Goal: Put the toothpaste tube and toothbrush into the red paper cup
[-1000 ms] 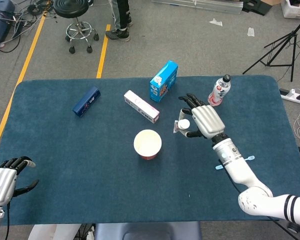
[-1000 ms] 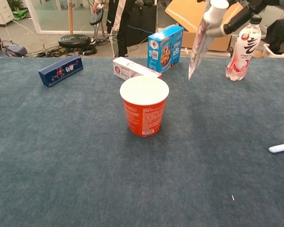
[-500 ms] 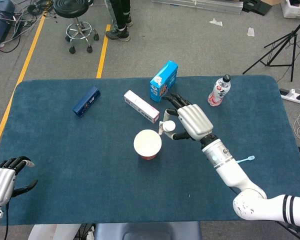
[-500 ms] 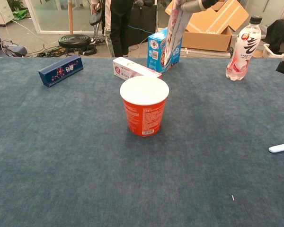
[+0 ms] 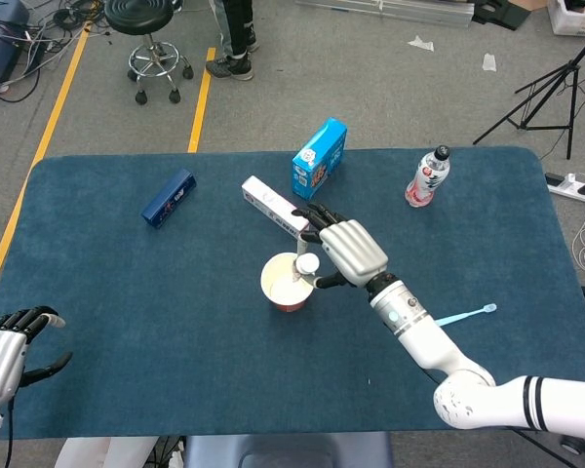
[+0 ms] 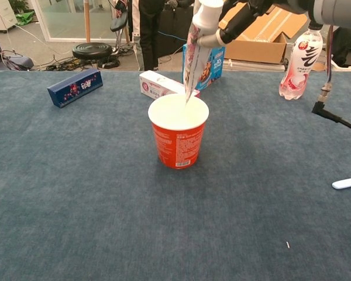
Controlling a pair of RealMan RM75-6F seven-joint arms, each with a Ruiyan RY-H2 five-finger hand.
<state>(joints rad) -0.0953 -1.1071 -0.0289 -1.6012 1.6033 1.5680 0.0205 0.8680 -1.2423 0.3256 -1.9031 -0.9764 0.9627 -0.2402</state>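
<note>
L hand (image 5: 5,353) sits off the near-left corner of the table (image 5: 127,312), fingers curled in w/ nothing in them. Toothbrush (image 5: 463,315) lies flat nr the near-right part of the table, well apart from the cup; its white end shows at the right edge of the chest view (image 6: 346,183). Red paper cup (image 6: 178,137) stands upright at mid-table, open mouth up. R hand (image 5: 346,252) is just above & beside the cup's rim, fingers pinching the toothpaste tube (image 6: 194,55) nr its white cap; tube hangs cap-up, crimped end right at the cup mouth, can't tell if it's inside yet. Just behind the cup: a white-and-pink box (image 5: 274,207) lying flat. Further back, a blue box (image 5: 319,157) upright, dark blue box (image 5: 168,197) toward the far-left, and a bottle (image 5: 427,176) upright toward the far-right edge.
</note>
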